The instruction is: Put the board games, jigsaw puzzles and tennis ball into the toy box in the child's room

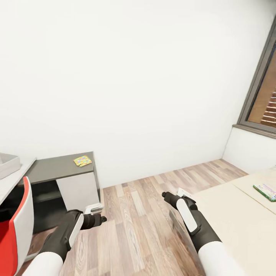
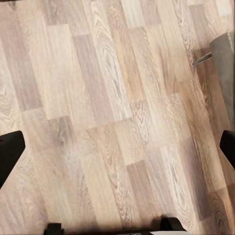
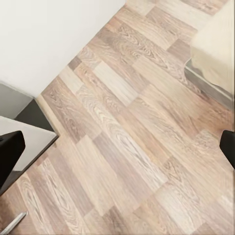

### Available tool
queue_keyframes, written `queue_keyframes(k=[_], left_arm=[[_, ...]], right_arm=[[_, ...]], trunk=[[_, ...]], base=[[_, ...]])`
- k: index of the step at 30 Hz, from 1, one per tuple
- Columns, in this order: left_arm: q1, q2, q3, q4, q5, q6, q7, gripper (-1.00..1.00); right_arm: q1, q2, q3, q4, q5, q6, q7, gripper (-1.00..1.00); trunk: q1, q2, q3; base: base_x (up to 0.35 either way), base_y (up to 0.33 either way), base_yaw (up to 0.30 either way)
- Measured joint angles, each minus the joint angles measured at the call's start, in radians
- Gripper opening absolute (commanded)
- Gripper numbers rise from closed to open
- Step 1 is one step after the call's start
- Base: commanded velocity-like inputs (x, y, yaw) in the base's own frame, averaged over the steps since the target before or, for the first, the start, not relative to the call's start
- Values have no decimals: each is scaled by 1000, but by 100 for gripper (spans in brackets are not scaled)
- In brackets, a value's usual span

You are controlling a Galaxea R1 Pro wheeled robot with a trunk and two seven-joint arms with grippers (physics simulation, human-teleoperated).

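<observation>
Transit step: both your black grippers, left (image 1: 100, 220) and right (image 1: 165, 195), hang spread and empty over the wood-plank floor (image 1: 142, 214). A multicolour jigsaw square (image 1: 82, 160) lies on the dark grey cabinet (image 1: 57, 168); a green-edged game box (image 1: 265, 191) lies on the beige bed (image 1: 237, 222). Next, I judge, approach one.

Wood-plank floor (image 2: 107, 122) in pale brown and grey boards is seen beneath the left gripper (image 2: 117, 152). Its two dark fingertips (image 2: 10, 152) are set wide apart at opposite edges, with nothing held between them. A grey object's corner (image 2: 224, 63) is seen at one edge; what it is cannot be told.
</observation>
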Motion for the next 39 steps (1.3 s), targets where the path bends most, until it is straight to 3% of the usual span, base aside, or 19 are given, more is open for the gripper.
queue_keyframes(k=[29,39], left_arm=[[0,0,0,0,0,-1,-1,100],[0,0,0,0,0,-3,-1,100]], right_arm=[[0,-3,0,0,0,-1,10,100],[0,-3,0,2,0,-1,29,100]], trunk=[[0,-1,16],[0,-1,22]], base=[[59,49,-267],[18,160,-267]])
